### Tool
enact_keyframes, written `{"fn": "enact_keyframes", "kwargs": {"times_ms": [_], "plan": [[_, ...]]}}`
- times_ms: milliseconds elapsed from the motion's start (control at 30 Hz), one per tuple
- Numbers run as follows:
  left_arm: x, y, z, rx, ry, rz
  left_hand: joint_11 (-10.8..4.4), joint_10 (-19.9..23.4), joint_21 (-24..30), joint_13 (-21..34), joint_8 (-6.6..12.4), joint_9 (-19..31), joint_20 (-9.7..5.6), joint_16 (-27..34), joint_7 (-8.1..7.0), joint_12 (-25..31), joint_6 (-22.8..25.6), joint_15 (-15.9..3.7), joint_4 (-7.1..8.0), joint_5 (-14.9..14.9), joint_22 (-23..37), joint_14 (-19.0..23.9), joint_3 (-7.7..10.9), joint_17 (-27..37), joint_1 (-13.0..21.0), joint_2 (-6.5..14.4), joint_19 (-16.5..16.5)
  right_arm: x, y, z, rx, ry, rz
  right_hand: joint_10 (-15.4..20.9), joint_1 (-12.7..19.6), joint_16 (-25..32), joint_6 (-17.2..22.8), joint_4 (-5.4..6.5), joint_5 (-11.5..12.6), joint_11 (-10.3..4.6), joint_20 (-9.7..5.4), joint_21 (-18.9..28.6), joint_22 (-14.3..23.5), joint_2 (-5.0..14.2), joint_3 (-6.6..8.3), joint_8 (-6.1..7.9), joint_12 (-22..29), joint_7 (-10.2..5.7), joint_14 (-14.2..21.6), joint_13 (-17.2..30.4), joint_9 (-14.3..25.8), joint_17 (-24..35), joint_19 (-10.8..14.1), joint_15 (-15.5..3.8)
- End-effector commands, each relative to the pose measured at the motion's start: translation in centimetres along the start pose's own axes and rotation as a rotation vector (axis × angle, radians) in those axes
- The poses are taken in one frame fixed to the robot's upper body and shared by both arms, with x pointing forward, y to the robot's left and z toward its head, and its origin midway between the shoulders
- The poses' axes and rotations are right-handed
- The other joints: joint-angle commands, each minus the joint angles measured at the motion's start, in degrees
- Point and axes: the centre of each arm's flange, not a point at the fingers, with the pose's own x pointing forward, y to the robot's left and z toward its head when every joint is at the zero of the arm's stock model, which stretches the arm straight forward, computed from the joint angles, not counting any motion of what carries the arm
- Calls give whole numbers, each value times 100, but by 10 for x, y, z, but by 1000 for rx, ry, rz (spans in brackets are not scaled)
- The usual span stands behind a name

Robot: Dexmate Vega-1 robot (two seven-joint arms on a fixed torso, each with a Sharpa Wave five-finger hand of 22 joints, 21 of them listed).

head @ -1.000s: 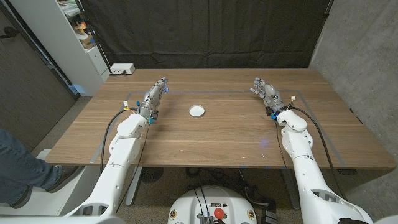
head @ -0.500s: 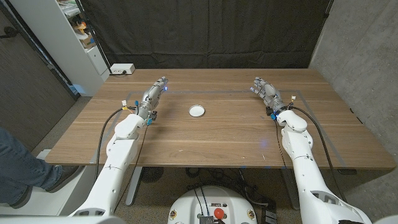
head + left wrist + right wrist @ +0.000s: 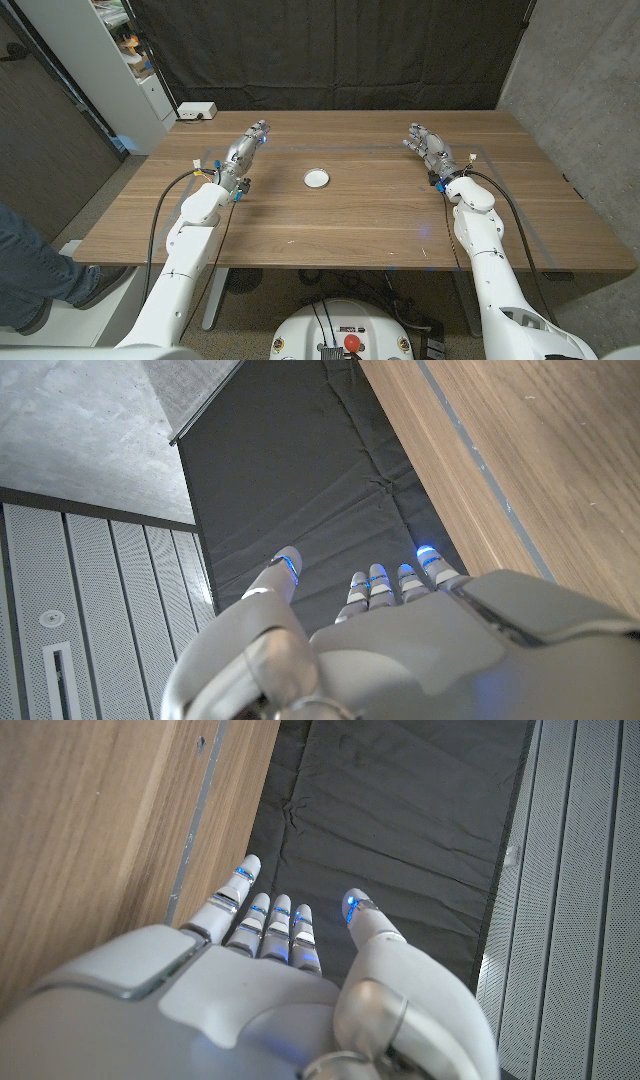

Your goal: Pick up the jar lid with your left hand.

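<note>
Both wrist views cut off each hand's lower part; shelf (image 3: pixel 135 50) items too small to identify.

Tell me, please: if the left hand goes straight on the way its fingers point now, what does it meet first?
Probably nothing on the table. The left hand points toward the far edge, well left of the jar lid; beyond hangs the black curtain, though depth is unclear.

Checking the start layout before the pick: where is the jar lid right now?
In the head view the jar lid lies on the table near its middle, between the hands, closer to the left hand.
</note>
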Motion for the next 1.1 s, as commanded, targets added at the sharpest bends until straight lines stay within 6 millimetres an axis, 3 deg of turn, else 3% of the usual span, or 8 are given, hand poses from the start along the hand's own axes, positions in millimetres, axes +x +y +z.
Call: {"fn": "enact_keyframes", "kwargs": {"times_ms": [33, 1100], "plan": [[-4, -1, 12, 76, -20, 0, 8, 21, -13, 3, 35, 27, 56, 32, 34, 42, 56, -9, -45, 32, 7, 21, 14, -6, 72, -19, -291, 1, -3, 3, 2, -8, -5, 36, -15, 23, 63, 11, 38, -7, -25, -20, 29, 35, -39, 24, 5, -6, 59, -6, 6, 7, 50, 10], [-15, -3, 32, 157, -80, -30, -4, 137, -75, -72, 44, 27, 110, 52, 22, 81, 147, -20, -124, 29, 12, 131, 0, -6, 107, -31, -196, -2, 4, 4, 7, -12, -16, 66, -23, 27, 91, 6, 40, -20, -6, -74, 30, 44, -57, 30, -6, -13, 82, -41, -52, -46, 73, 16]]}}
